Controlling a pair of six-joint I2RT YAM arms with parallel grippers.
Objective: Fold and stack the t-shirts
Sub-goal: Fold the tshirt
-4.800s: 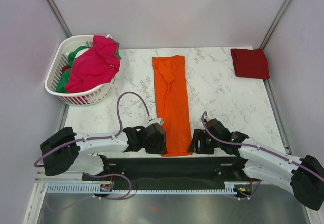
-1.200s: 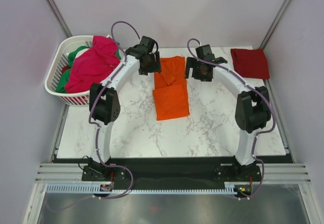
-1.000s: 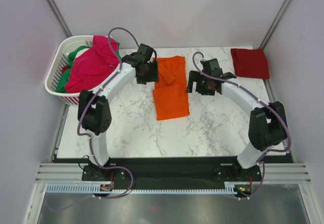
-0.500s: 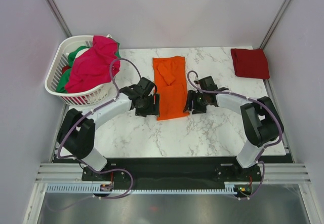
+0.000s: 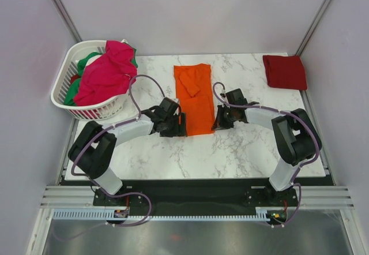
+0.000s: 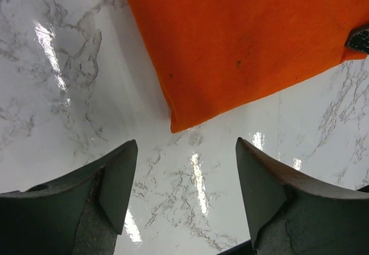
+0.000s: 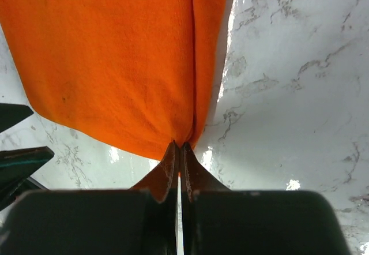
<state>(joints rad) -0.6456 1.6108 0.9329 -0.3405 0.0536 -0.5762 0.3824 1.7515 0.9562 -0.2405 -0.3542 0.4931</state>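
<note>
The orange t-shirt (image 5: 195,99) lies folded into a narrow strip in the middle of the table. My right gripper (image 5: 219,122) is at its near right corner, jaws shut on the cloth's edge (image 7: 185,129), as the right wrist view (image 7: 177,146) shows. My left gripper (image 5: 174,127) is low at the near left corner. It is open (image 6: 185,145), with only bare marble between the fingers and the shirt's corner (image 6: 176,125) just beyond them. A dark red t-shirt (image 5: 285,71) lies folded at the far right. The magenta-pink t-shirt (image 5: 106,70) and the green t-shirt (image 5: 86,60) are heaped in the basket.
The white slatted basket (image 5: 60,90) stands at the far left corner of the table. Grey walls close the table in on three sides. The marble top (image 5: 248,145) lies bare between the orange shirt and the arm bases.
Both arms have drawn back from the shirt's far end to its near corners. The right gripper has shut on the near right corner. The left gripper has stayed open.
</note>
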